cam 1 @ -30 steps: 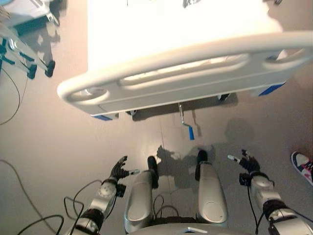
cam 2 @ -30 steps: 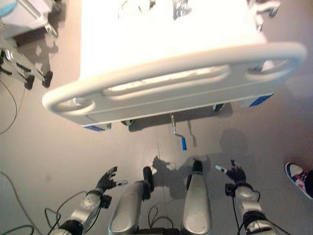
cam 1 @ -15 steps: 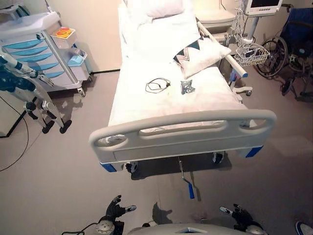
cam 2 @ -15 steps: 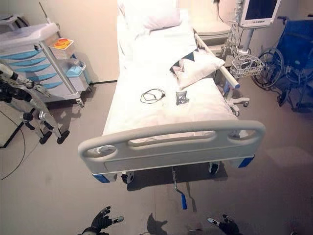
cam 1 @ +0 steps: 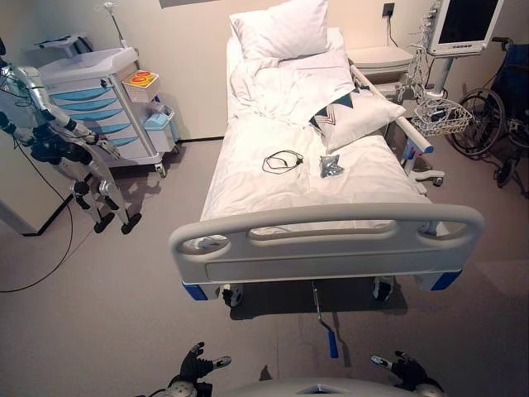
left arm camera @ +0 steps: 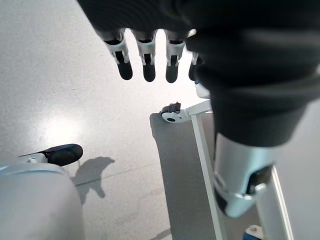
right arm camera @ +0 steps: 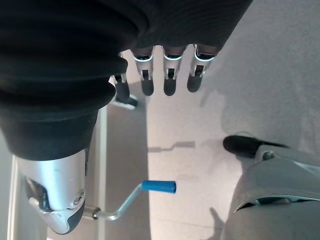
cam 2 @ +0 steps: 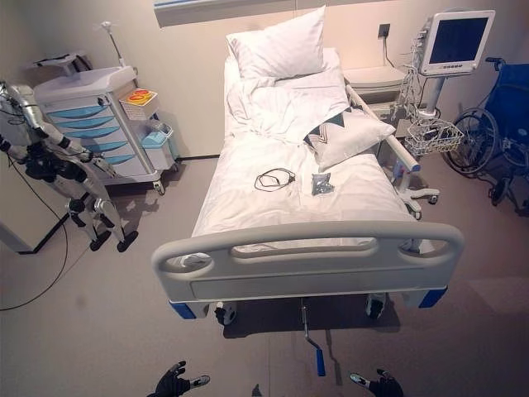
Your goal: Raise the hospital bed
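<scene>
A white hospital bed [cam 1: 326, 236] stands lengthwise ahead, its grey footboard [cam 2: 306, 265] nearest me. A metal crank with a blue grip [cam 1: 332, 345] sticks out from under the foot end toward me; the same blue grip [right arm camera: 158, 186] lies a short way past my right hand's fingers. My left hand [cam 1: 197, 365] hangs low at the bottom edge, left of the crank, fingers straight, holding nothing. My right hand [cam 1: 402, 367] hangs low to the crank's right, also open and empty. Both hands are clear of the crank.
A drawer cart [cam 1: 103, 103] with blue drawers and a humanoid robot [cam 1: 78, 165] are left of the bed. A monitor on a pole [cam 2: 446, 50] and a wheelchair [cam 2: 500, 124] are on the right. A cable [cam 1: 283, 160] and small packet [cam 1: 331, 166] lie on the sheet.
The camera has tilted up from the floor and footboard to take in the whole bed and room. Both hands stay low and open near the crank.
</scene>
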Available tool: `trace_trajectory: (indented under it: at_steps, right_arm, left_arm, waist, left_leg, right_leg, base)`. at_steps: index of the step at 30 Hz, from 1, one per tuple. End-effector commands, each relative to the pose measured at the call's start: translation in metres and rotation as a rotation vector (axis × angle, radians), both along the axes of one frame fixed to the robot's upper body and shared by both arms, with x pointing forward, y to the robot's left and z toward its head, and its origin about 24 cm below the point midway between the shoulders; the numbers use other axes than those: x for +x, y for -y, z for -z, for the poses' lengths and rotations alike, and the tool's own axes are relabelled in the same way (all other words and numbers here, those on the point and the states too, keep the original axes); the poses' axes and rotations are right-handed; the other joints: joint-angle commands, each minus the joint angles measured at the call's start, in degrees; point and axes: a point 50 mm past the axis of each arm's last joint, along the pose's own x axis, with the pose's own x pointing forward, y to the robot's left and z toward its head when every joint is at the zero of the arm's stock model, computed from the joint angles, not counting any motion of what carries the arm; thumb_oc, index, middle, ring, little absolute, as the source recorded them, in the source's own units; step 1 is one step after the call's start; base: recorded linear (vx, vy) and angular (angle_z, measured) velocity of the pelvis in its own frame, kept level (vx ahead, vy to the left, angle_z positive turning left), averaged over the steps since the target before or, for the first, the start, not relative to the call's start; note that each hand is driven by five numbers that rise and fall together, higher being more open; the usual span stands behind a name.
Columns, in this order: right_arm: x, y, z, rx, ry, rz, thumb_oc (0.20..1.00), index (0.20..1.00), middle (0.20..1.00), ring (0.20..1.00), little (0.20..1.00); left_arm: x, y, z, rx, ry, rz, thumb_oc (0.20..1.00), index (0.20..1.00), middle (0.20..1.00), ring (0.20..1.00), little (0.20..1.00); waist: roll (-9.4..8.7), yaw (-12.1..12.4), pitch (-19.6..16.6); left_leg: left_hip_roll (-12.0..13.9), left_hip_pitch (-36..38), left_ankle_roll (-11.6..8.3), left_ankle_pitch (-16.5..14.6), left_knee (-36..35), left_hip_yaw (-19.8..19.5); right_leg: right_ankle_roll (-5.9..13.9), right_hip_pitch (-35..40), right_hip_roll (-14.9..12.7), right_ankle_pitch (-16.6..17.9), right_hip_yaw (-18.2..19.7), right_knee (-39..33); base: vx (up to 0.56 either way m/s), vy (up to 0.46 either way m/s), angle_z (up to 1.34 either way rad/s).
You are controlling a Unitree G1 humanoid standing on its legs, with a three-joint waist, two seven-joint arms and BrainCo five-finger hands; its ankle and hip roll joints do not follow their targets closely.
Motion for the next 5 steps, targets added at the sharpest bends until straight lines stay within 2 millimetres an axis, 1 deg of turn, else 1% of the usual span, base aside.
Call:
trace_trajectory:
  at_steps: [1,5]
  right_arm:
    - [0.0256,-0.013,-0.0005,0.03,0.036,-0.03,1.0,1.0,1.0,1.0,1.0]
    - [0.0262,-0.0119,-0.0009,0.025,0.033,-0.036,1.0,1.0,1.0,1.0,1.0]
  left_arm:
    - [0.0289,-0.0111,-0.0088,0.037,0.061,0.048,1.0,1.0,1.0,1.0,1.0]
    - [0.0299,-0.0111,-0.0095,0.033,0.067,0.055,1.0,1.0,1.0,1.0,1.0]
  waist:
    - [-4.41,1.35,1.95]
    - [-4.48,1.58,2.1]
  left_leg:
    - [-2.33,-0.58,0.73,-0.4,1.81,-0.41]
    - [-2.33,-0.71,0.78,-0.47,2.05,-0.69]
  right_leg:
    - [1.44,2.06,-2.36,1.0,-1.21,0.67]
    - [1.46,2.09,-2.43,0.91,-1.35,0.81]
  base:
    - [0.0,0.0,0.0]
    - [0.0,-0.006,0.03]
